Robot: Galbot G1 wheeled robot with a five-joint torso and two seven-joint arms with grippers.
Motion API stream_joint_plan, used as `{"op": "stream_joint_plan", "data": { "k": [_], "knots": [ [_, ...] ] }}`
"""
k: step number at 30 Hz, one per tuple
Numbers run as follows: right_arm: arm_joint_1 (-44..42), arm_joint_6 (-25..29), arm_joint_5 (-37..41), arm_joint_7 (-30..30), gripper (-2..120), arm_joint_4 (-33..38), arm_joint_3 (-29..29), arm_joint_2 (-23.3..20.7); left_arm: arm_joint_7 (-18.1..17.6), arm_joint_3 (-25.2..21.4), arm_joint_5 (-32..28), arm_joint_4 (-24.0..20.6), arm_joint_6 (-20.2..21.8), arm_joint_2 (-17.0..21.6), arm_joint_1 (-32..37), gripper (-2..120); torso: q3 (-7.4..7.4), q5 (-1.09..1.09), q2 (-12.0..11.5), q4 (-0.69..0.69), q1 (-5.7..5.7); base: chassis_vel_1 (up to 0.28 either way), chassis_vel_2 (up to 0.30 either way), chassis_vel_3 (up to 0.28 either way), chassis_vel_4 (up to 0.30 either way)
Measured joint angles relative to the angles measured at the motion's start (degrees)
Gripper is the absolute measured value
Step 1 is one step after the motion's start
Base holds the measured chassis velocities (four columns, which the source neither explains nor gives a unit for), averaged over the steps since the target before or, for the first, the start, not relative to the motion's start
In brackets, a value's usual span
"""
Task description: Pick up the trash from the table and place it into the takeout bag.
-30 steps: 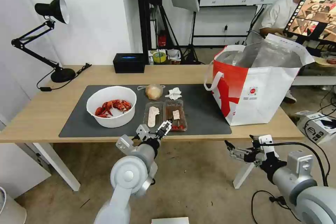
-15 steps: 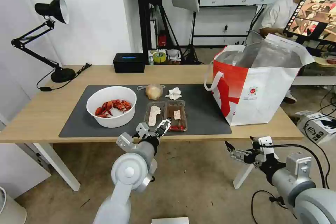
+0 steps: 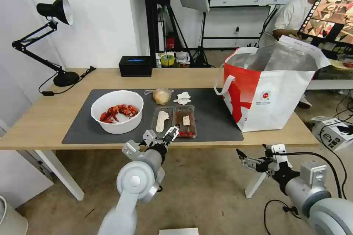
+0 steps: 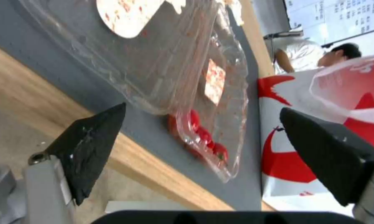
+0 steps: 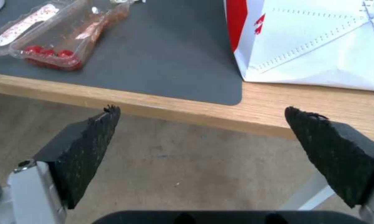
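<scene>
- Tray first, since that's what everything hinges on: the clear hinged plastic tray (image 3: 175, 119) lies open on the dark grey mat (image 3: 213, 117) near the table's (image 3: 47, 117) front edge, with its few red tomatoes (image 4: 203, 137) bunched at the near end of the right half.
- Left gripper (image 3: 168, 135) hovers right at the near edge of that tray, fingers spread wide and clamped on nothing. In the left wrist view the tomato end sits between the two black fingertips (image 4: 91, 143) but ahead of them, so I'd say nothing is touching yet.
- Long axis of the tray runs away from the robot, roughly in line with the way the gripper points, so the short near edge is what faces the fingers. My guess is the grab wants a push forward over that lip, not a sideways move.
- Right gripper (image 3: 245, 158) hangs in front of the table edge, well apart from the tray, fingers also wide apart and empty. Left arm is clearly the nearer one.
- Takeout bag (image 3: 268, 95) stands open off to the right of the tray, just past the mat's right end.
- White bowl (image 3: 117, 111) of shells, bun (image 3: 161, 96) and tissue (image 3: 182, 98) are all on the mat too, so none of the trash looks bagged.
</scene>
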Motion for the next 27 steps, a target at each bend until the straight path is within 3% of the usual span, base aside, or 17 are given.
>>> {"op": "stream_joint_plan", "data": {
  "k": [12,27],
  "knots": [
    [-0.18,0.06,-0.07,-0.03,100,0.05,-0.08,0.02,-0.66,-0.47,-0.47,0.46,-0.50,0.07,-0.36,100,0.00,0.00,0.00,0.00,0.00,0.000,0.000,0.000,0.000],
    [0.10,0.11,-0.19,-0.08,100,-0.41,-0.48,0.19,3.44,-1.47,-1.21,-1.57,-2.61,0.29,-0.37,100,0.00,0.00,0.00,0.00,0.00,0.000,0.000,0.000,0.000]
  ]
}}
